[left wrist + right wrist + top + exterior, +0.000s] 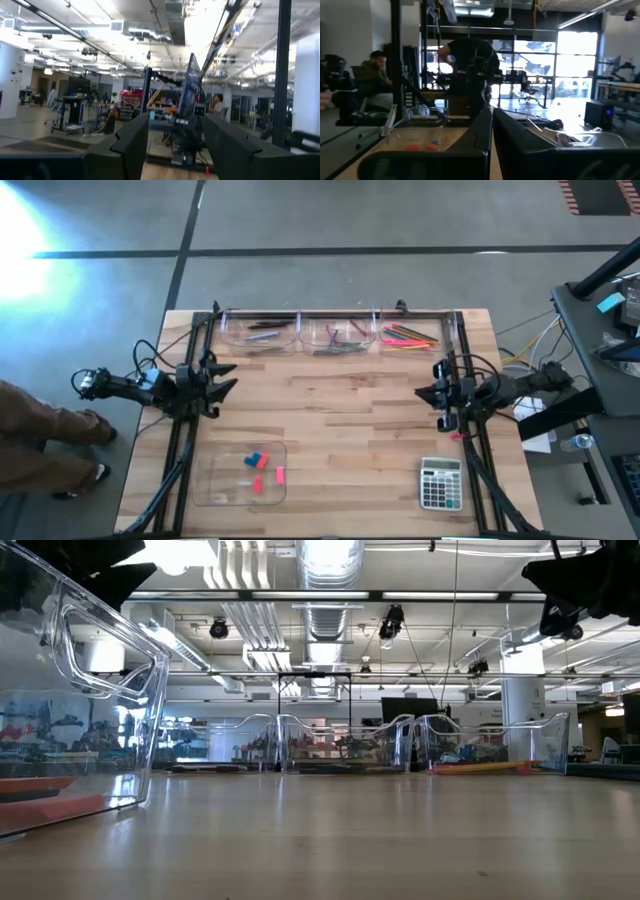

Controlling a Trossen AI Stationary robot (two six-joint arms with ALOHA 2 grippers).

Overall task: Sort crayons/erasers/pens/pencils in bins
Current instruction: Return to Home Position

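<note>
Three clear bins stand in a row along the far edge. The left one (258, 330) holds dark pens (262, 335). The middle one (338, 333) holds short coloured sticks, probably crayons (345, 340). The right one (408, 332) holds orange, pink and green pencils (408, 337). A shallow clear tray (225, 490) at the near left holds blue and pink erasers (260, 470). My left gripper (228, 377) hangs open over the table's left side, fingers apart (175, 145) with nothing between them. My right gripper (425, 393) is shut and empty (491, 135) over the right side.
A grey calculator (440, 483) lies at the near right. Bare wood lies between the two arms in the table's middle. A person (40, 430) stands off the table's left side, and another (370, 75) sits beyond it. Black frame rails run along both sides.
</note>
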